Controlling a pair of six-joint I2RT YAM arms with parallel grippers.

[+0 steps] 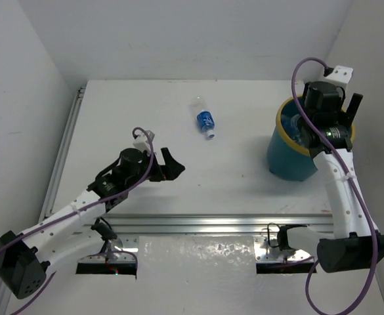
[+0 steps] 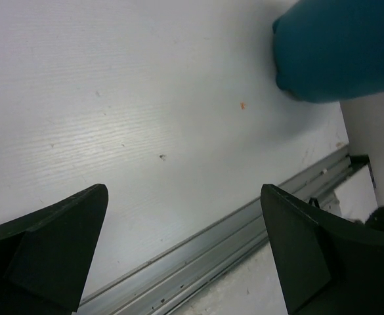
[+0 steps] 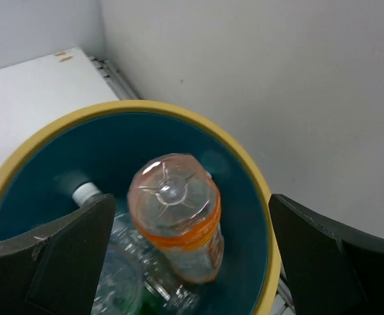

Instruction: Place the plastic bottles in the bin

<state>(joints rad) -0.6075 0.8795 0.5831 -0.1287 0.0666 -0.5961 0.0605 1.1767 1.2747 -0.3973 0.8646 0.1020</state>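
Observation:
The bin [image 1: 289, 161], dark teal with a yellow rim [image 3: 47, 134], stands at the table's right. My right gripper [image 3: 192, 203] hangs open just above its mouth. Below the jaws an orange-labelled plastic bottle [image 3: 178, 213] lies loose inside the bin, bottom up, touching neither finger. Clear bottles [image 3: 123, 269] and a white cap [image 3: 85, 192] lie under it. One clear bottle with a blue label [image 1: 205, 119] lies on the table at the back middle. My left gripper [image 1: 169, 164] is open and holds nothing, low over the table's left middle, well in front of that bottle.
A metal rail [image 2: 231, 243] runs along the table's near edge, just below my left gripper [image 2: 184, 197]. The bin's teal wall [image 2: 336, 46] shows at the top right of the left wrist view. White walls close in the table at the back and right.

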